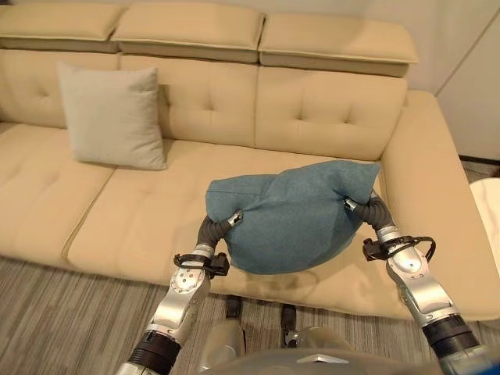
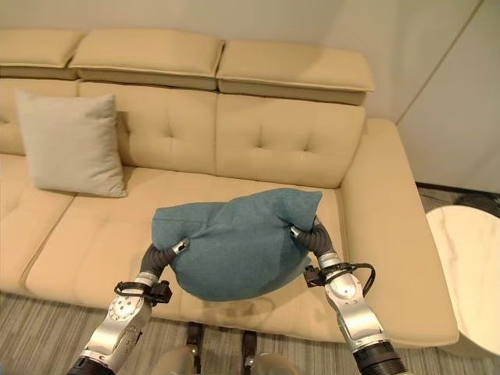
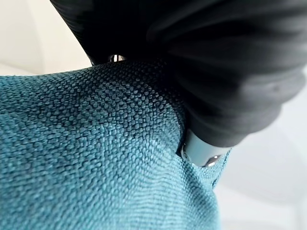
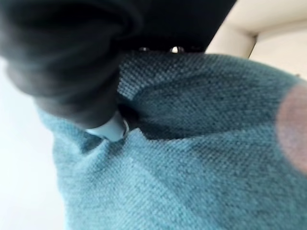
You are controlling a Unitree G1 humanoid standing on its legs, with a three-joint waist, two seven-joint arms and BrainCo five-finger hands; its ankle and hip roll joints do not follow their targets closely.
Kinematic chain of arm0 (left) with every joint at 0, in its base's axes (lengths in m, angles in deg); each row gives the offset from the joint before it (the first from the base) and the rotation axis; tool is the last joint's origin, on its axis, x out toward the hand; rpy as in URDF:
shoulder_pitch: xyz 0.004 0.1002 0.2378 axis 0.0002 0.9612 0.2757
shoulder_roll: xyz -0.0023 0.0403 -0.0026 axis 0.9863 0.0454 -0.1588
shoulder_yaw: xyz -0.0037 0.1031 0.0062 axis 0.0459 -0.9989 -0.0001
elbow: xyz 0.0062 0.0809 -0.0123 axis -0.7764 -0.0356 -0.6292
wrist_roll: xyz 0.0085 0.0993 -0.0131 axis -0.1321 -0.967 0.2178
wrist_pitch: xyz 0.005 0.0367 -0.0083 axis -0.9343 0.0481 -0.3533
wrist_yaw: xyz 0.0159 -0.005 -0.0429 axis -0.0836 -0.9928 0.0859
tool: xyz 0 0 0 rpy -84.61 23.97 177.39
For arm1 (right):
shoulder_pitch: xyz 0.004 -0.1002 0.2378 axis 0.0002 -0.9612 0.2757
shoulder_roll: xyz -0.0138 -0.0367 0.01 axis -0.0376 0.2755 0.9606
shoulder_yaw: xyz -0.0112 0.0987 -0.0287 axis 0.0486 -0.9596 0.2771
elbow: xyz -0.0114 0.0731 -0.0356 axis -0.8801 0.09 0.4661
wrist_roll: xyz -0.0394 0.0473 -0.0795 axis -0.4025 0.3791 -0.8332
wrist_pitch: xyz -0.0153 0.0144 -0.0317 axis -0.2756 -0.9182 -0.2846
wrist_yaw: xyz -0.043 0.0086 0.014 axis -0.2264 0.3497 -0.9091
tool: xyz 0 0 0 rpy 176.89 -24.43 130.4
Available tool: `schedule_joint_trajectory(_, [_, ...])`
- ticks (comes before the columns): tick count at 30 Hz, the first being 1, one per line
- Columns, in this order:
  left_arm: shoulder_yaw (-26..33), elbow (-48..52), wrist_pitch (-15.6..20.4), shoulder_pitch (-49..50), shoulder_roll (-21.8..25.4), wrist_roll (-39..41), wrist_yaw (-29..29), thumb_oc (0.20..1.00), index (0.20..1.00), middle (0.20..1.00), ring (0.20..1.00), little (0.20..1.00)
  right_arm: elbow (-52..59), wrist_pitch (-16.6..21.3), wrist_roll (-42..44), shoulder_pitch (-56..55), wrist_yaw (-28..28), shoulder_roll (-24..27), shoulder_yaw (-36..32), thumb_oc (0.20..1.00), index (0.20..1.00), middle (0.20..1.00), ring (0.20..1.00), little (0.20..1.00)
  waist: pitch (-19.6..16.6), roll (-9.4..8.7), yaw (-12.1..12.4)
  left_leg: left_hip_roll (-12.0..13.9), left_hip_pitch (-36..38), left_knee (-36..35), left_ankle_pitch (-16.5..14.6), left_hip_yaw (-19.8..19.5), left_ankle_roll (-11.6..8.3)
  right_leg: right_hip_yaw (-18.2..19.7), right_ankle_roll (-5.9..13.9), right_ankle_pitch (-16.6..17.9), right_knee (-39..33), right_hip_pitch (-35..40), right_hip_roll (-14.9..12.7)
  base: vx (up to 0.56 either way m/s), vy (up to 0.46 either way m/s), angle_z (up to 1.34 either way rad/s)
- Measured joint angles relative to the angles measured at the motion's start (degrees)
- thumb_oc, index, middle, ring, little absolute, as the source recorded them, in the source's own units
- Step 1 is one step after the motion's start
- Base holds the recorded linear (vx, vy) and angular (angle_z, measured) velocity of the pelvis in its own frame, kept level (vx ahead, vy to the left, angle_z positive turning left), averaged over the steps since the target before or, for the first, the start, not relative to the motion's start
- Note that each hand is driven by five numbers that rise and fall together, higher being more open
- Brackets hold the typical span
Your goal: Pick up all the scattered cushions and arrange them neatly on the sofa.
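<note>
Sofa (image 1: 328, 117) is my landmark here: cream, tufted, running across the whole head view. I see the teal cushion (image 1: 293, 223) held up in front of its seat, above the front edge of the right seat pad, squeezed between my two hands. My left hand (image 1: 232, 219) presses into the cushion's left end, my right hand (image 1: 355, 206) into its right end near the upper corner, which points toward the sofa's right armrest. In the left wrist view the fabric bunches around a silver finger (image 3: 199, 152) that digs into it, so I read that hand as clamped on the cushion; the right wrist view shows the same, a finger (image 4: 111, 129) sunk into a fold of the weave. The cushion bulges and sags between the two grips. A beige cushion (image 1: 113, 116) stands upright against the sofa's backrest, on the left seat pad, well apart from the teal one. Near the sofa's right armrest I see the edge of a pale round surface (image 2: 473, 273).
</note>
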Motion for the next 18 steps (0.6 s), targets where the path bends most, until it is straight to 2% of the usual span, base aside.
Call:
schedule_joint_trajectory(1, [0.0,0.1,0.0,-0.1,0.0,0.0,0.0,0.2,0.2,0.2,0.2,0.2,0.4,0.0,0.0,0.1,0.0,0.3,-0.1,0.2,0.2,0.2,0.2,0.2,-0.5,1.6,-0.1,0.3,1.3,-0.8,1.6,0.3,0.67,0.8,0.64,-0.4,0.0,0.1,0.6,0.08,0.148,-0.52])
schedule_joint_trajectory(2, [0.1,0.1,0.0,-0.4,0.2,0.0,0.0,0.2,0.2,0.2,0.2,0.2,0.4,0.0,0.0,0.1,-0.2,-0.4,-0.3,0.2,0.2,0.2,0.2,0.2,-0.5,1.47,-0.3,-0.4,2.0,-2.1,2.6,1.1,2.18,1.7,1.47,-0.6,0.4,0.0,-0.2,0.05,0.14,-0.36])
schedule_joint_trajectory(4, [0.4,0.2,0.0,-0.7,0.4,0.0,0.0,0.2,0.2,0.2,0.2,0.2,0.7,0.0,0.0,0.2,-0.2,-0.5,-0.3,0.2,0.2,0.2,0.2,0.2,-0.5,1.5,-0.1,-2.0,2.9,-3.5,2.9,2.5,3.05,2.7,2.87,-1.2,1.0,-0.6,-1.9,0.05,0.117,-0.24])
schedule_joint_trajectory(6, [1.0,0.3,0.0,-1.2,1.1,-0.1,0.1,0.2,0.2,0.2,0.2,0.2,0.7,0.0,-0.1,0.2,0.0,-0.9,-0.2,0.2,0.2,0.2,0.2,0.2,-0.6,1.48,0.4,-3.5,3.0,-4.2,2.8,3.7,3.36,3.5,4.37,-1.6,1.3,-1.3,-3.7,0.05,0.099,-0.19])
schedule_joint_trajectory(10, [3.1,0.6,0.0,-1.2,2.6,-0.6,0.2,0.2,0.2,0.2,0.2,0.2,0.7,0.0,-0.1,0.5,0.9,-2.2,0.9,0.2,0.2,0.2,0.2,0.2,-0.6,1.41,1.8,-4.8,4.1,-5.5,2.4,6.9,4.09,5.5,6.46,-1.5,1.3,-2.3,-5.3,0.04,0.057,-0.33])
schedule_joint_trajectory(11, [3.6,0.9,0.0,-1.2,2.8,-0.6,0.3,0.2,0.2,0.2,0.2,0.2,0.7,0.0,-0.2,0.6,0.9,-2.9,0.9,0.2,0.2,0.2,0.2,0.2,-0.6,1.36,1.8,-4.9,4.5,-5.5,2.2,7.5,4.42,5.6,6.67,-1.5,1.4,-2.3,-5.5,0.03,0.017,-0.93])
schedule_joint_trajectory(12, [5.0,1.8,0.1,-1.2,2.9,-0.6,1.4,0.2,0.2,0.2,0.2,0.2,0.6,-0.1,-0.3,2.6,0.8,-3.2,1.9,0.2,0.2,0.2,0.2,0.2,-0.7,0.99,3.1,-4.4,4.6,-5.5,1.6,11.0,5.3,3.4,7.98,-1.0,1.4,-3.7,-6.6,0.12,-0.013,-0.97])
schedule_joint_trajectory(13, [5.3,1.9,0.1,-1.8,2.9,-0.6,1.6,0.2,0.2,0.2,0.2,0.2,0.6,-0.1,-0.5,3.6,0.6,-3.1,2.0,0.2,0.2,0.2,0.2,0.2,-0.7,0.86,3.2,-4.1,4.6,-5.6,1.4,11.6,5.18,1.9,8.64,0.1,0.5,-3.5,-6.8,0.13,-0.017,-0.83])
schedule_joint_trajectory(14, [5.3,2.0,0.1,-2.4,2.7,-0.7,2.4,0.2,0.2,0.2,0.2,0.2,0.6,-0.2,-0.6,4.8,-0.3,-2.7,2.1,0.2,0.2,0.2,0.2,0.2,-0.8,0.62,2.3,-3.8,4.7,-5.7,0.6,11.5,4.33,1.6,8.28,0.4,-0.3,-3.1,-6.5,0.15,-0.038,-0.15])
schedule_joint_trajectory(15, [5.3,1.8,0.0,-4.3,2.7,-1.2,3.5,0.2,0.2,0.2,0.2,0.2,-0.1,-0.5,-1.2,7.4,-1.2,-1.9,2.6,0.2,0.2,0.2,0.2,0.2,-1.1,-0.09,2.0,-3.6,4.6,-5.7,0.7,11.3,4.29,1.5,7.68,2.0,-3.0,-1.9,-6.0,0.06,-0.032,0.05])
schedule_joint_trajectory(18, [4.1,0.9,0.1,-13.7,3.2,-1.7,7.6,0.2,0.2,0.2,0.2,0.2,-1.4,-1.3,-1.7,17.1,-5.3,-0.2,3.1,0.2,0.2,0.2,0.2,0.2,-1.1,-0.31,1.8,-2.8,3.7,-5.7,1.7,10.2,4.51,0.1,7.32,2.4,-3.2,-2.2,-5.2,-0.03,-0.046,0.19])
